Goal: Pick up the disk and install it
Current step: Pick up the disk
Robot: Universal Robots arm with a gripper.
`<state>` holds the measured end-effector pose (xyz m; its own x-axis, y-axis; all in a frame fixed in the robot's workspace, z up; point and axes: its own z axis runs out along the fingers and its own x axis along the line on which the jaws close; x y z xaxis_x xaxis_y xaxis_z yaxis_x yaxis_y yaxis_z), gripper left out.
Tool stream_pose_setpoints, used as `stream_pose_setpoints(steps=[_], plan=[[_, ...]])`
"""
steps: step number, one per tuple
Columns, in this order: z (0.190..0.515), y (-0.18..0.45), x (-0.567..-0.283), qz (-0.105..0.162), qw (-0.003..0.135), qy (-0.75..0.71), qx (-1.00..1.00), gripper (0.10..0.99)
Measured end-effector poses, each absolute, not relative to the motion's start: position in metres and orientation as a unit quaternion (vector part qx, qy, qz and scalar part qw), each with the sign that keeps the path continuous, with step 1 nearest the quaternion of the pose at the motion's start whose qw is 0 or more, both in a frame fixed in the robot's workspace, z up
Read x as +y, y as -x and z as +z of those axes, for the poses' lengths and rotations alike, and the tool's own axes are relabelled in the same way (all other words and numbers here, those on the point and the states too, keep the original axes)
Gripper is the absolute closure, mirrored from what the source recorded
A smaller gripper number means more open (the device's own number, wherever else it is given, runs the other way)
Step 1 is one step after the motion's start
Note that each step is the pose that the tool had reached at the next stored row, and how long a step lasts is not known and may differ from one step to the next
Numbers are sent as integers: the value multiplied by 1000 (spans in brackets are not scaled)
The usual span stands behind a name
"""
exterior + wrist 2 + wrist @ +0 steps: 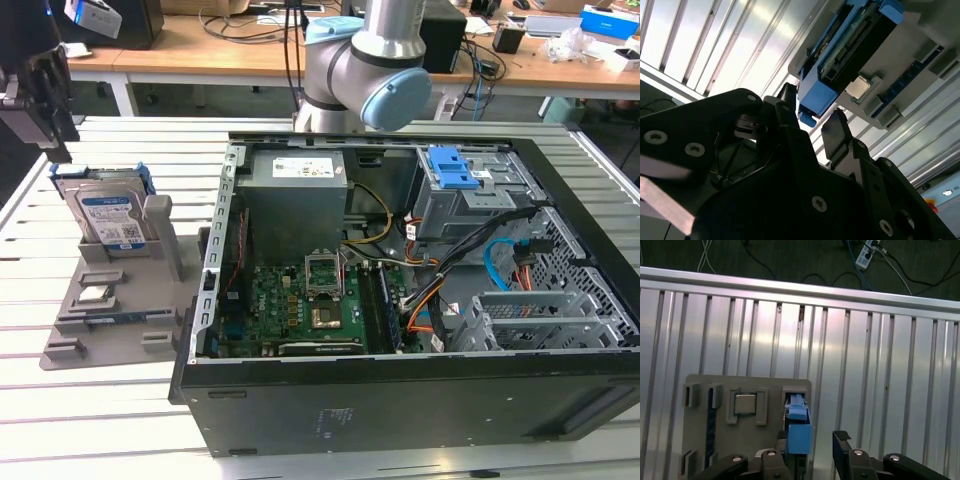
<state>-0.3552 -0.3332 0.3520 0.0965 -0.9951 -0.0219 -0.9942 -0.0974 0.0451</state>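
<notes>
**Disk.** The disk (108, 215) stands on edge in a slot of a grey holder (120, 312) on the slatted table (100, 420). It sits at the exterior view's left of the open computer case (400, 405). Its label face is turned toward the exterior camera. The blue bracket shows along its sides, and its thin top edge is up and free.

**Gripper.** The gripper (55, 145) hangs over that top edge, close above it; we cannot tell whether it touches. The jaws are apart and hold nothing. In the first wrist view the fingers (842, 452) stand 1 on each side of the bracket's end (800, 437). The gap runs across the disk's thickness, and the disk lies nearer 1 finger than the other.

**Key relation (our judgement).** The disk lies straight below the gripper. Its broad faces run parallel to the finger pads, so the opening lines up with the thin dimension, slightly off-centre.

**Nearby.**
- A grey upright post (160, 232) of the holder stands just beside the disk, on the exterior view's right.
- A small square silver chip (95, 294) lies in a pocket nearer the exterior camera, apart from the disk.
- Neither stands between the fingers and the disk.

**Case.** Inside we see the motherboard (290, 300) and a blue latch plate (455, 168) on a grey drive cage. Orange and black cables (432, 300) run below the cage. All of these are well apart from the gripper.
</notes>
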Motion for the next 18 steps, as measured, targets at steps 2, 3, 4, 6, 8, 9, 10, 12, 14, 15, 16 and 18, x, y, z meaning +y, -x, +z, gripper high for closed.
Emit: stream_pose_setpoints(steps=[2,3,4,6,8,9,10,12,14,15,16,18], plan=[[346,355,-337,-23,9,-740,-672,604],[345,355,-338,-23,9,-740,-672,604],[342,355,-340,-23,10,-740,-672,604],[339,355,-340,-23,10,-740,-672,604],[334,354,-340,-23,10,-740,-672,604],[330,353,-340,-22,10,-740,-672,604],[329,353,-340,-22,10,-740,-672,604],[325,352,-340,-22,11,-740,-672,604],[323,351,-341,-21,11,-740,-672,604],[321,351,-341,-21,12,-740,-672,604],[319,350,-341,-21,12,-740,-672,604],[316,348,-341,-20,13,-740,-672,604]])
